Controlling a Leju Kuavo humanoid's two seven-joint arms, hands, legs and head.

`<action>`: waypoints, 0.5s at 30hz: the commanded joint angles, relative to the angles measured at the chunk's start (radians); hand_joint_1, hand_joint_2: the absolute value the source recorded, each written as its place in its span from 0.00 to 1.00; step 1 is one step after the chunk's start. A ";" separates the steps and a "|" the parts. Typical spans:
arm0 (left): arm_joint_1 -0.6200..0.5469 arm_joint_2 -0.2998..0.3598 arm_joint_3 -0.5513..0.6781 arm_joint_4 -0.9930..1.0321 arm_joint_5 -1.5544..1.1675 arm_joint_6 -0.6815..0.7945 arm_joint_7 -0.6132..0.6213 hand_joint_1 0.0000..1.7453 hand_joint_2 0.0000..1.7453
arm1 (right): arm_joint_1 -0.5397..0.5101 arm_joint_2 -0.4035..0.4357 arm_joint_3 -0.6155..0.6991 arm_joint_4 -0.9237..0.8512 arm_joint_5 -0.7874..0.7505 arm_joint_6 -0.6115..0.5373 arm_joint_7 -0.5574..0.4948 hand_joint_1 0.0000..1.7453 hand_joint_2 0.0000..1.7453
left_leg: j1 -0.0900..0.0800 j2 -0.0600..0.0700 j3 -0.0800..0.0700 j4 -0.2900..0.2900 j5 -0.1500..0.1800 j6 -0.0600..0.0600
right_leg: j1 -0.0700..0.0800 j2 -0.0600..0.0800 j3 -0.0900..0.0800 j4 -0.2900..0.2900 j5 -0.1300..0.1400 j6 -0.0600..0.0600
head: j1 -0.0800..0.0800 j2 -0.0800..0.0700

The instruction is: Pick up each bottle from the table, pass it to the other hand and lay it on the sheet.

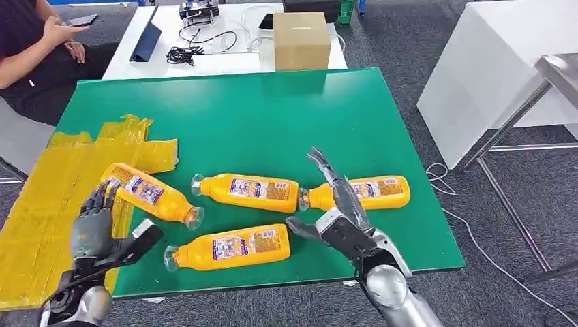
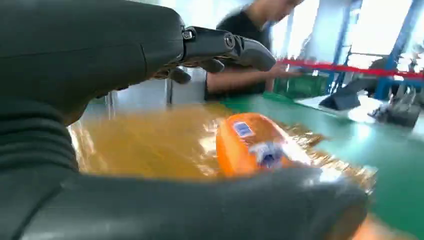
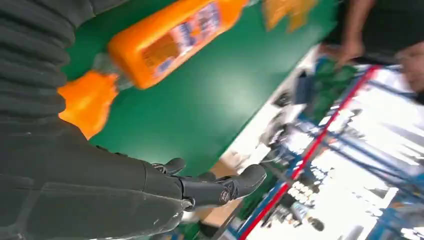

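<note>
Both empty, fingers spread, the right robot hand (image 1: 339, 221) hovers over the right bottle (image 1: 358, 193), likely to grasp it, while the left robot hand (image 1: 102, 231) waits near the yellow sheet (image 1: 41, 204).

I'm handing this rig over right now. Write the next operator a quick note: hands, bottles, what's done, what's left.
Left hand: open, holding nothing, above the yellow sheet.
Right hand: open, over the right-most bottle, not gripping.
Done: one bottle lies partly on the sheet's edge.
Left: three bottles on the green table: middle, front, right-most.
</note>
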State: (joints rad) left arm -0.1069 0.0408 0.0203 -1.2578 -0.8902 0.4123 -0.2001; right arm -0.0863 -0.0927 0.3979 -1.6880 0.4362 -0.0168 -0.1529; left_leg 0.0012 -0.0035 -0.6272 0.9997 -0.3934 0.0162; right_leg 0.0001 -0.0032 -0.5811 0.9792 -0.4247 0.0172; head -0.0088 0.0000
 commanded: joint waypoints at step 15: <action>0.042 -0.131 0.155 -0.211 0.880 -0.262 -0.167 0.00 0.00 | -0.292 0.092 0.296 0.570 0.263 -0.039 0.139 0.00 1.00 | 0.001 0.004 0.006 0.000 -0.002 -0.001 | 0.001 0.004 0.005 -0.001 0.000 0.000 | 0.000 0.000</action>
State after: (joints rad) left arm -0.0663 -0.0752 0.1945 -1.4508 -0.0126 0.1332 -0.3674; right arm -0.2565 -0.0572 0.5734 -1.3584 0.6825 -0.0431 -0.0244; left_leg 0.0013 -0.0037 -0.6270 0.9998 -0.3932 0.0162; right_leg 0.0002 -0.0035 -0.5810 0.9793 -0.4247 0.0171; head -0.0088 0.0000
